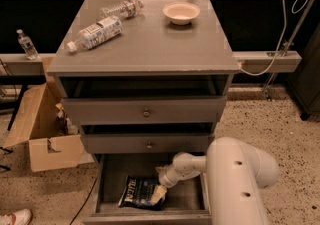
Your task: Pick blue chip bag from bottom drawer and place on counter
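Cabinet centred in frame, three drawers, all pulled out to some degree. Bottom drawer [116,169] is out furthest, at lower centre. Blue chip bag [138,192] lies flat on the drawer floor, toward the front and left of middle, white lettering along its left edge. White arm [235,179] enters from lower right and reaches leftward into the drawer. Gripper [159,194] sits low inside the drawer, its tip at the bag's right edge and touching it; it is open, not clenched. Bench [150,44] on top of the cabinet carries two clear plastic bottles lying on their sides at upper left, the larger bottle [95,33] nearer the front, the smaller bottle [121,8] behind it, and a pale bowl [181,12] at upper right. Open cardboard box [50,151] stands on the speckled floor left of the cabinet.
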### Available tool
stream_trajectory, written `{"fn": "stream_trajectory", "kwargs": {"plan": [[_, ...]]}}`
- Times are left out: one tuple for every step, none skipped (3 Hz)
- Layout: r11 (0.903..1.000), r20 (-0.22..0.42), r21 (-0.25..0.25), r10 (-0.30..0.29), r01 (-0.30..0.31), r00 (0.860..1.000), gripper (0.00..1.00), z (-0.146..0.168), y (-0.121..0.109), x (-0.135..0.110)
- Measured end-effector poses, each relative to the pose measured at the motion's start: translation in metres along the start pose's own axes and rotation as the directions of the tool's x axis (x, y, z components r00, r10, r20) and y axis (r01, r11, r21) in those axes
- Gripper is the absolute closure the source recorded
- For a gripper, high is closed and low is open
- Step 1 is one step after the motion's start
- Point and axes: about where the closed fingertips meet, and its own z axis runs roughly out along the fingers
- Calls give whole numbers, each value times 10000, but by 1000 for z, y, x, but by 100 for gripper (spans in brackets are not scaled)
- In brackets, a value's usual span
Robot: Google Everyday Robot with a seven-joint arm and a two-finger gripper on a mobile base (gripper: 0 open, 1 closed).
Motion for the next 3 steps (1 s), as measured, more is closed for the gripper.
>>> {"fn": "stream_trajectory", "kwargs": {"plan": [[9997,-319,214,-84,90,9995,0,29,-4,12],[9996,-465,263,-99,111,9989,0,40,-4,20],[9995,-516,284,-83,98,9986,26,46,-1,27]]}}
